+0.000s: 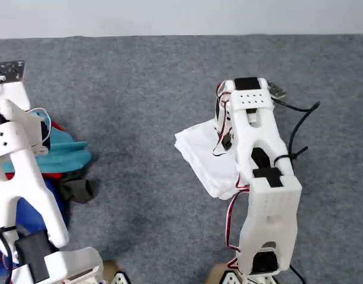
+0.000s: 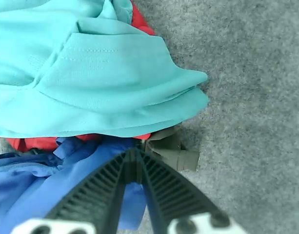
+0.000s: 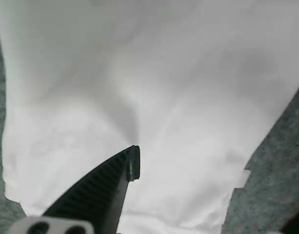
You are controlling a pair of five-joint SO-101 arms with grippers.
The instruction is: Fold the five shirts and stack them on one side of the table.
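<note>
Only the white shirt (image 1: 202, 157) seemed folded, under the right pincer (image 3: 212, 195), jaws apart; well apart from it, the crumpled heap (image 1: 63, 168) awaited the left pincer (image 2: 135, 158), jaws together.

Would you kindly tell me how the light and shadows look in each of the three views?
High view: soft, even light; the teal shirt and white shirt throw faint shadows on the grey mat. Left wrist view: a dark shadow sits under the teal shirt's edge, over the red shirt. Right wrist view: the white shirt is bright, with one grey crease shadow.
</note>
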